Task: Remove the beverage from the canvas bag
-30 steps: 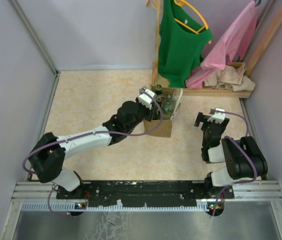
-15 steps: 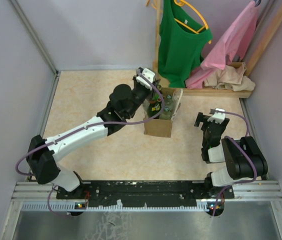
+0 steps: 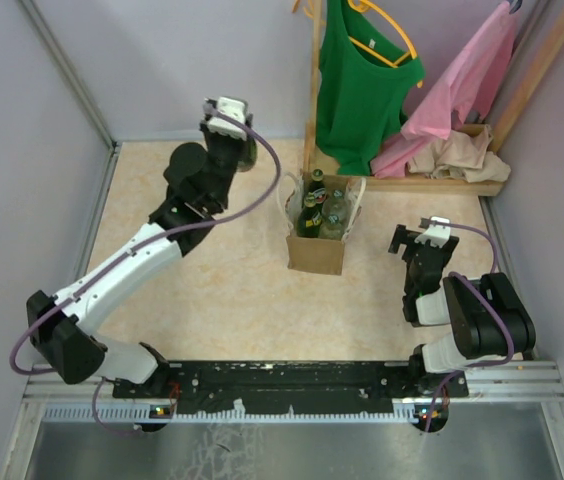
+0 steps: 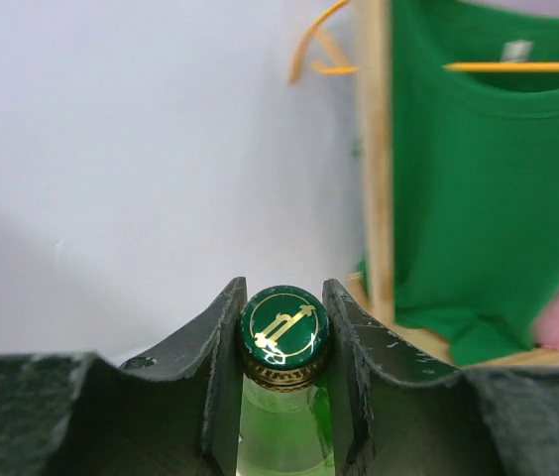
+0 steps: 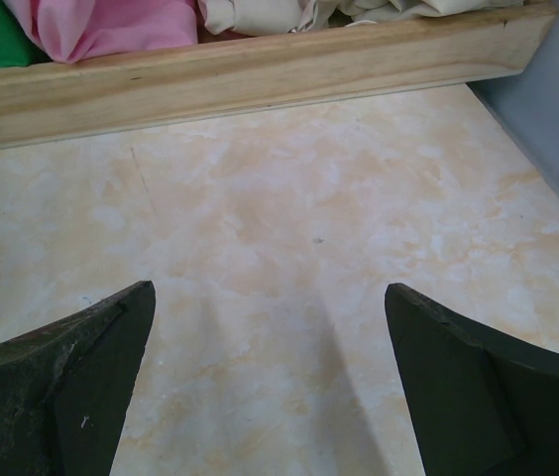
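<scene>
A green bottle (image 4: 281, 392), pinched below its cap by the left gripper (image 4: 282, 297), is held clear far-left of the canvas bag (image 3: 316, 252); upright placement is required next. The right gripper (image 5: 268, 291) is spread, empty.

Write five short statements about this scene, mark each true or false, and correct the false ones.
1. The left gripper is shut on the neck of a green bottle. True.
2. The bag is empty. False: several bottles stand in it.
3. The right gripper holds a bottle. False: it is open with nothing between its fingers.
4. The bag stands upright. True.
5. The green shirt lies flat on the table. False: it hangs on a hanger.
</scene>
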